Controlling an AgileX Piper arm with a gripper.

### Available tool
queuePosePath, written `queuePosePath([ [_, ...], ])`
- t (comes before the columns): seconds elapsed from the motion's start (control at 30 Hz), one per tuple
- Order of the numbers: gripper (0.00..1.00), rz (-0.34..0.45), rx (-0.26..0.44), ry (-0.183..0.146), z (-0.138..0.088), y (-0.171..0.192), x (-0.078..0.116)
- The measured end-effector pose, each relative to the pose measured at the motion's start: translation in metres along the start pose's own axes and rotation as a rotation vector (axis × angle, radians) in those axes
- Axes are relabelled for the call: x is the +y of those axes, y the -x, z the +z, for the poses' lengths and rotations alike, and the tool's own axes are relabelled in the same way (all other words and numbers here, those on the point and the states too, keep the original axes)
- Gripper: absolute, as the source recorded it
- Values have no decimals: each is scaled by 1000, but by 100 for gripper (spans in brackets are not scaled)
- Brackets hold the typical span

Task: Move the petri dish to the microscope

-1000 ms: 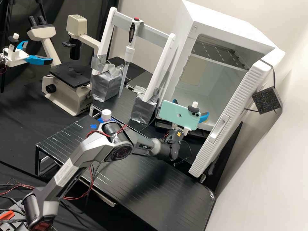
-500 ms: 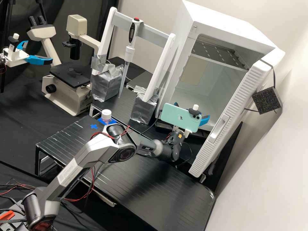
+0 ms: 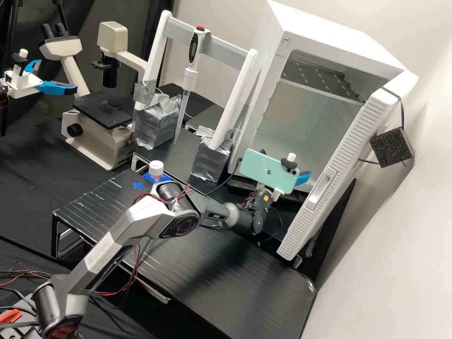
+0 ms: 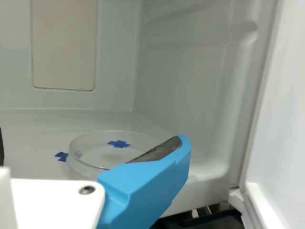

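In the high view my gripper (image 3: pixel 286 162) is at the incubator's opening, largely hidden behind the mounted phone, with blue fingers showing at either side. The wrist view has the gripper (image 4: pixel 90 145) open, one blue finger large and a dark edge of the other at the border. A clear round petri dish (image 4: pixel 88 161) rests on the incubator floor beyond the fingers, its near side partly covered by the blue finger; nothing is held. The cream microscope (image 3: pixel 103 109) with its black stage stands at the back left of the bench.
The white incubator (image 3: pixel 278 61) has its door (image 3: pixel 339 165) swung open close beside the gripper. A pipette (image 3: pixel 188 80) hangs in a white frame between microscope and incubator. A capped bottle (image 3: pixel 156 170) stands on the black platform (image 3: pixel 212 278). Blue tape marks (image 4: pixel 118 143) show around the dish.
Across the high views, my gripper has shifted a little to the right and down, and its phone has tilted slightly. The arm's elbow has moved right, uncovering more of the bottle and blue tape.
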Motion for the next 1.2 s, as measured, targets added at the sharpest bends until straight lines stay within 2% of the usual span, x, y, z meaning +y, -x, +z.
queuePosePath([
  [0.53,100,15,43,-9,-30,-4,3],
  [0.8,100,15,43,-9,-30,-4,3],
  [1.1,100,35,17,3,-18,4,15],
  [1.2,100,31,9,-1,-14,4,13],
])
